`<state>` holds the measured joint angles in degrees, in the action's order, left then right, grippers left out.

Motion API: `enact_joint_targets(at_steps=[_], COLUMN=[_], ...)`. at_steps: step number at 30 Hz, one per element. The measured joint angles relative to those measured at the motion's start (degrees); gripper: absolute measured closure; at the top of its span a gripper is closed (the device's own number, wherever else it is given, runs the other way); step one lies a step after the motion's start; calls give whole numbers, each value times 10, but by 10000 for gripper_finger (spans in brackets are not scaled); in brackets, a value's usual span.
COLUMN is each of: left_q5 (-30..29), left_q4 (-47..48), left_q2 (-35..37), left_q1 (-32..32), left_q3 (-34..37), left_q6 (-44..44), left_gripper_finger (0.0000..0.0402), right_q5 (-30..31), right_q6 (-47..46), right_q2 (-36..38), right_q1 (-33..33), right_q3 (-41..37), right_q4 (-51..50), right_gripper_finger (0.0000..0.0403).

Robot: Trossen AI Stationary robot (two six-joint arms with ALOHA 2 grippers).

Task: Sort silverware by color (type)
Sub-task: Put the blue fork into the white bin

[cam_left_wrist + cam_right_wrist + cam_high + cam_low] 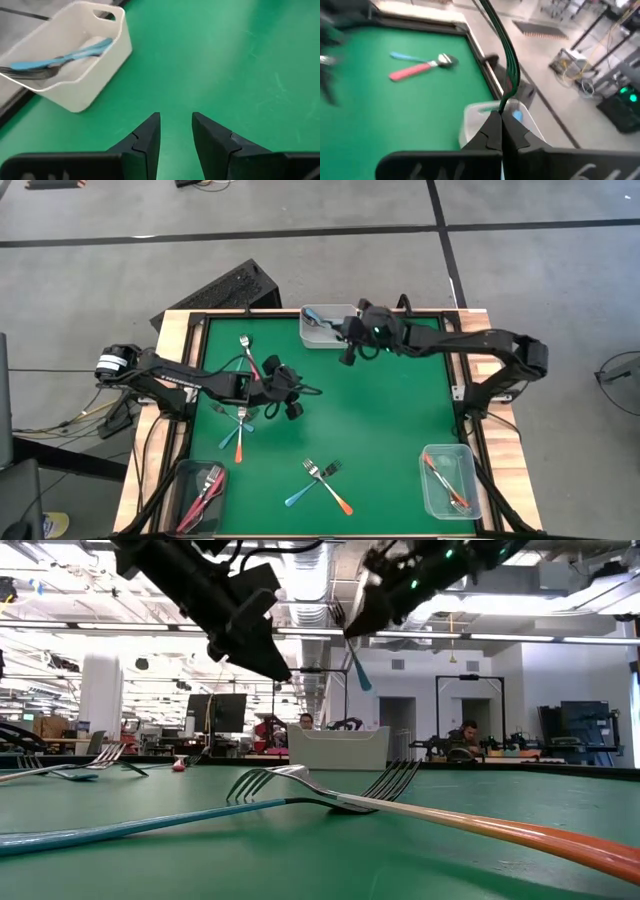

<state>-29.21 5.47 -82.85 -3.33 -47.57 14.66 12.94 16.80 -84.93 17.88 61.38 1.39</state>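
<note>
Right gripper (349, 352): clenched on a light blue fork (358, 670), held by the neck and hanging above the far bin (322, 327), evidently ready for deposit with the blue fork (60, 60) already inside.
Left gripper (175, 131): released, jaws parted with nothing between them, hovering over bare mat near the left-centre cluster; judged to be between picks.
Sorted stock: near-left bin (198, 495) holds pink-red forks; near-right bin (448, 480) holds orange forks, so each colour has its own bin.
Unsorted stock: crossed blue and orange forks (318, 480) at near centre; a mixed cluster (238, 425) just beside the left gripper; a pink-red fork (250, 356) far left.
Status: sorting judged partly done.
</note>
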Motion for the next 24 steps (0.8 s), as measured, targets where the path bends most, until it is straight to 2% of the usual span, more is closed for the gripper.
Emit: enact_joint_targets(at_steps=[4,15,18,24], left_q5=[-17,-6,-2,0], left_q4=[-1,33,34,37], left_q2=[0,0,0,0], left_q1=[-4,-11,-13,-14], left_q3=[0,0,0,0], left_q6=[0,46,51,56], left_gripper_finger=[301,301,301,301], right_q5=[-39,-40,-40,-37], right_q6=[2,-11,-43,-48], right_q2=[-54,-160,-173,-175], right_q1=[43,78,84,89], right_q3=[16,60,63,64], right_q4=[9,5,-2,-16], right_gripper_finger=[397,378,360,300])
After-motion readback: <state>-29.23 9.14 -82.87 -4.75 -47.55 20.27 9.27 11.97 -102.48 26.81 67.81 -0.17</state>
